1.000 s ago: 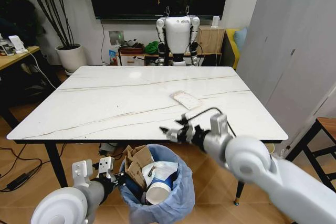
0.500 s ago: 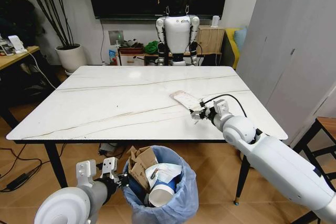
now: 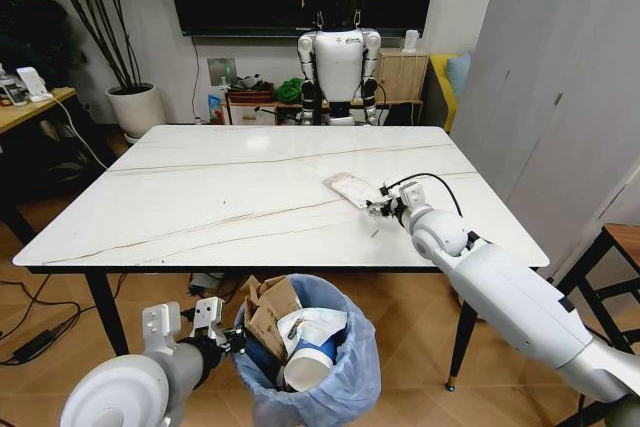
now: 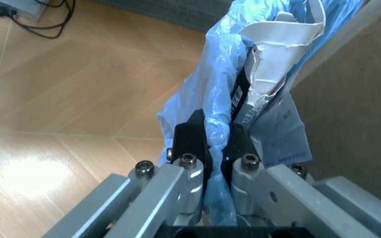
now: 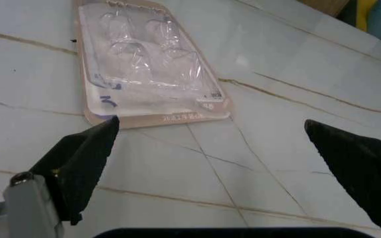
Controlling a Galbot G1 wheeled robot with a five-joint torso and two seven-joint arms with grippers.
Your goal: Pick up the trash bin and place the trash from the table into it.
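The trash bin, lined with a blue bag, hangs below the near edge of the table. My left gripper is shut on its rim; the left wrist view has the fingers clamping the blue bag. A blue paper cup, torn brown cardboard and white wrappers lie inside. One piece of trash, a flat clear blister pack, lies on the table. My right gripper hovers open just beside it, its fingertips spread wide short of the pack.
A white humanoid robot stands behind the table by a low cabinet. At the left are a potted plant and a wooden desk. A stool and a white partition stand at the right. Cables lie on the floor at the left.
My right arm has swung from above the bin out over the table to the blister pack. The left gripper has kept its hold on the bin, which shifted slightly.
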